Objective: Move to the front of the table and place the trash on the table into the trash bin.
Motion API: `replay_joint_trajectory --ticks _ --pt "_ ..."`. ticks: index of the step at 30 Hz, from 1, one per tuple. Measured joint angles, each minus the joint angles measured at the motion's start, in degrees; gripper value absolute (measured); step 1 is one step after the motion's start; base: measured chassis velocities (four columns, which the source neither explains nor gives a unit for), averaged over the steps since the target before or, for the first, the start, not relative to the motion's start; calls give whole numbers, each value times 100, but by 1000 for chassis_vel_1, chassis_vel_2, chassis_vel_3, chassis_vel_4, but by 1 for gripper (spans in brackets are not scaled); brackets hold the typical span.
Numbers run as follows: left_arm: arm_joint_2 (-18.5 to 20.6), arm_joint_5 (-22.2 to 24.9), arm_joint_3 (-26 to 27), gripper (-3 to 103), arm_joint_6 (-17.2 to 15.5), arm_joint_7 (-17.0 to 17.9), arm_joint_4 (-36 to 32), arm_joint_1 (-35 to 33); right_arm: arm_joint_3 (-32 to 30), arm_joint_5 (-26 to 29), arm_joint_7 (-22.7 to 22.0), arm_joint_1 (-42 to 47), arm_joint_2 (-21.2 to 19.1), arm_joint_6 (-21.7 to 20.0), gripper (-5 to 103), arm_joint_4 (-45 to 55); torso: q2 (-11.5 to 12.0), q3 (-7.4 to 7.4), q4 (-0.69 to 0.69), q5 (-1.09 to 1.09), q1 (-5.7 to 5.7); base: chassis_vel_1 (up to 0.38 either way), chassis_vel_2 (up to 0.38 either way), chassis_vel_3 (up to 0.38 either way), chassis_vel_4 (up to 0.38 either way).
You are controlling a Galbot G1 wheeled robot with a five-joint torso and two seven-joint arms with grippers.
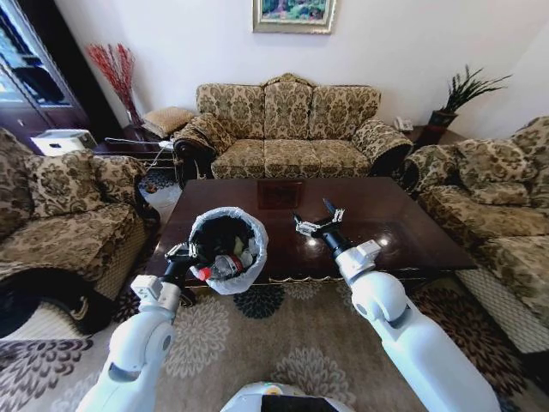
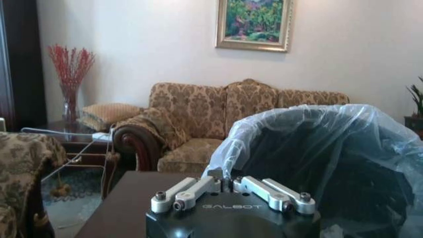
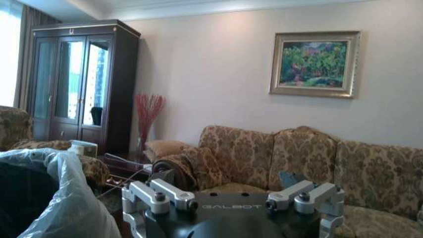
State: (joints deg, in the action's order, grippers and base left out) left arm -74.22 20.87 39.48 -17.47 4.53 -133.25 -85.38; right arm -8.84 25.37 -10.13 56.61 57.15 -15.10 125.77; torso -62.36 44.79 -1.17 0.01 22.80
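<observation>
Left jaws (image 1: 190, 251) clamped on the rim of the trash bin (image 1: 228, 249), holding it tilted off the floor at the desk's (image 1: 403, 225) near-left edge, mouth facing back toward the robot. Red-capped bottle (image 1: 221, 267) and white paper wads lie inside the bin. Right jaws (image 1: 316, 218) spread wide, empty, hovering over the bare desk top just right of the bin.

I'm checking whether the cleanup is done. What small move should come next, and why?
Probably lower the bin: the left gripper holds it tilted at the table edge, trash lies inside, and the right gripper hangs open over bare wood.
</observation>
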Motion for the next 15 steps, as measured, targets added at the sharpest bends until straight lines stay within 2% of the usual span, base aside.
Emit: replay_joint_trajectory --ticks 15 --pt "0 0 -1 3 -2 -5 0 0 1 -3 0 0 0 0 100 2 0 0 -1 -1 0 0 0 0 0"
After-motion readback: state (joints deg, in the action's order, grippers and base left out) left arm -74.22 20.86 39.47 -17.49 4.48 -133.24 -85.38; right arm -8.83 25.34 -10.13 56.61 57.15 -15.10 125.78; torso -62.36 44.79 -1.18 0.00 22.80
